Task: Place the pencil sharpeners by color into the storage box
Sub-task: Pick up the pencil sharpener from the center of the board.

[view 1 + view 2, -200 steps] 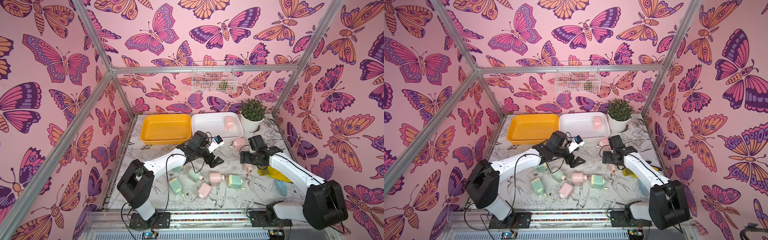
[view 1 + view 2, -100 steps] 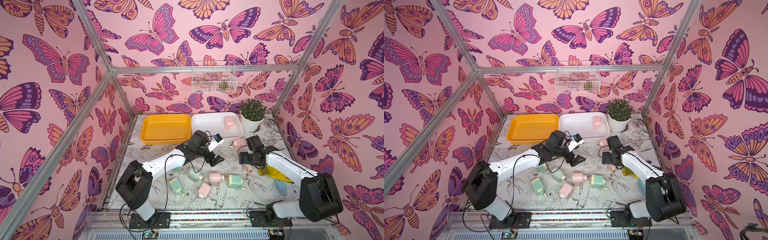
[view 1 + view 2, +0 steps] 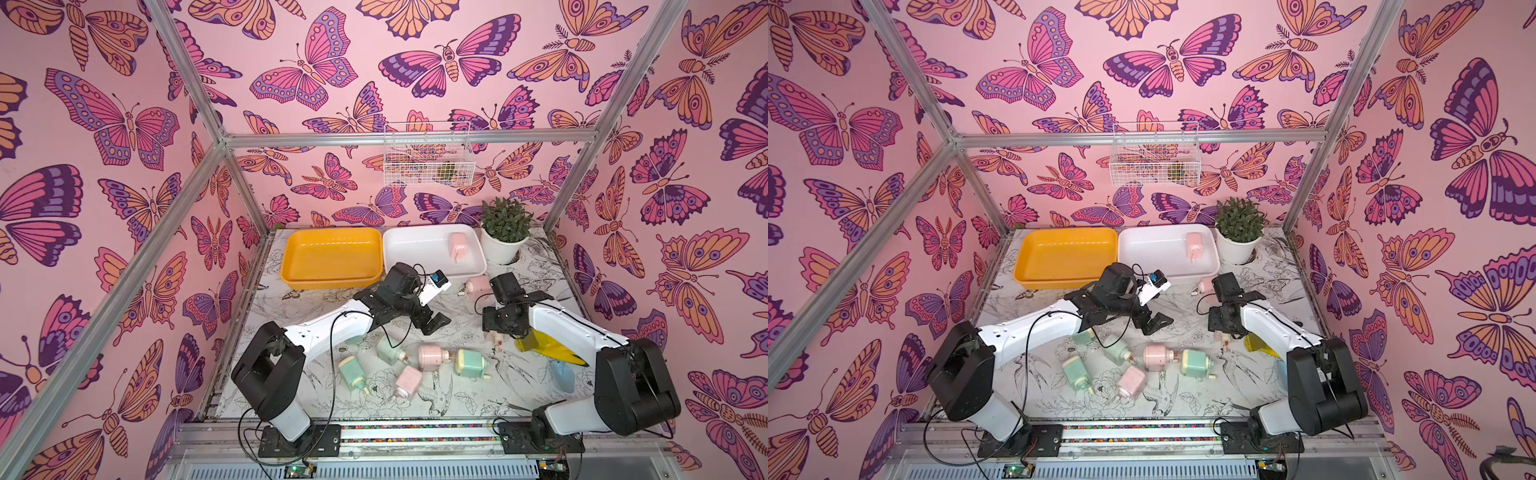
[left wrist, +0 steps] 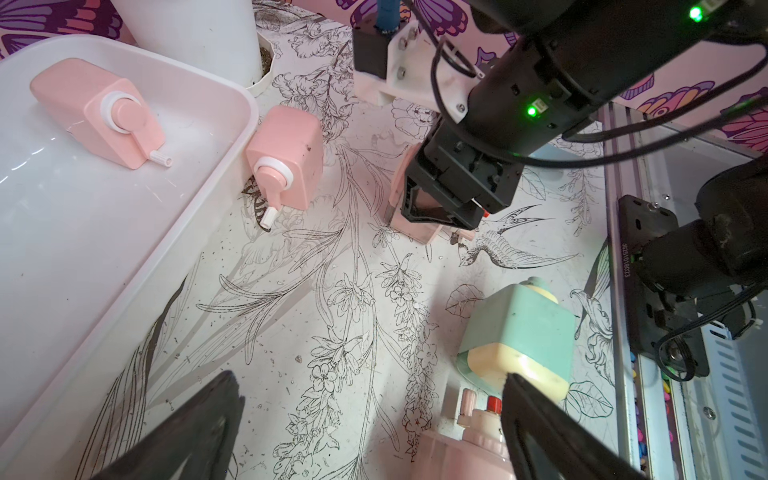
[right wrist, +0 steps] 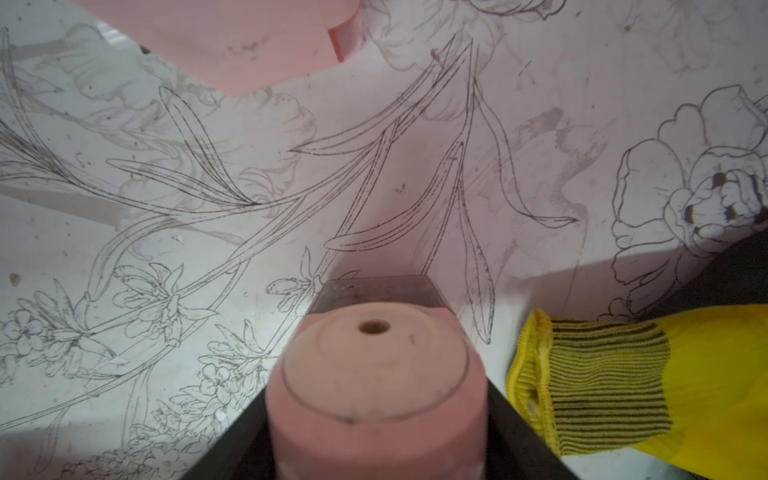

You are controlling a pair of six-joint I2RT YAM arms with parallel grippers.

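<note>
A yellow storage box and a white one stand side by side at the back. One pink pencil sharpener lies in the white box, and another lies just outside its front corner. My right gripper points down, shut on a pink sharpener that stands on the table, its fingers touching both sides. My left gripper hangs open and holds nothing, above a loose group of green and pink sharpeners at the table's middle.
A potted plant stands right of the white box. A yellow glove and a pale blue item lie under my right arm. A wire basket hangs on the back wall.
My right gripper's jaws have closed in on the pink sharpener beneath it. The left arm has stayed almost still, open.
</note>
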